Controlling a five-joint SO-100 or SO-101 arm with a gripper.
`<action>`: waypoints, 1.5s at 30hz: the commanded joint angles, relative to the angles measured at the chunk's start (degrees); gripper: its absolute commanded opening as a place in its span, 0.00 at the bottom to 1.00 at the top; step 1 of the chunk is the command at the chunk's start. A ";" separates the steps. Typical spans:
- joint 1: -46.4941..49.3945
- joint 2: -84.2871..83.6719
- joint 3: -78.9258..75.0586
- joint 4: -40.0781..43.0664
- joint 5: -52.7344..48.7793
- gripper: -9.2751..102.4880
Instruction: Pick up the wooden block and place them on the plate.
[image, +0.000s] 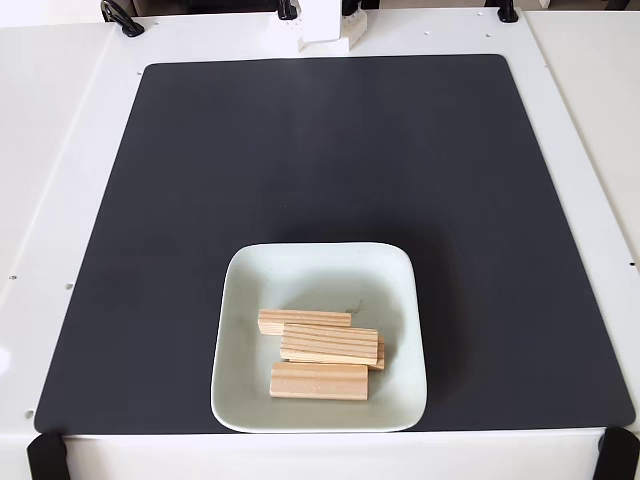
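On the black mat (330, 180), the square plate (400, 300) holds wooden blocks (318, 381) piled together, touching; the claw's state cannot be told.

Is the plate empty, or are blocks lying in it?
Not empty. The plate holds wooden blocks lying flat, partly stacked; how many is unclear.

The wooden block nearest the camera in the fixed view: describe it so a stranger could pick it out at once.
Start at the dark mat covering the white table, then find the square pale plate near its front edge. Several pine blocks lie inside it. The wanted wooden block is the frontmost one, lying flat and apart from the overlapping blocks behind it.
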 joint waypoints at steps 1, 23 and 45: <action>0.09 9.14 6.33 -0.88 0.35 0.08; 2.90 26.89 16.79 56.69 0.26 0.08; 3.43 26.89 17.14 64.34 0.26 0.08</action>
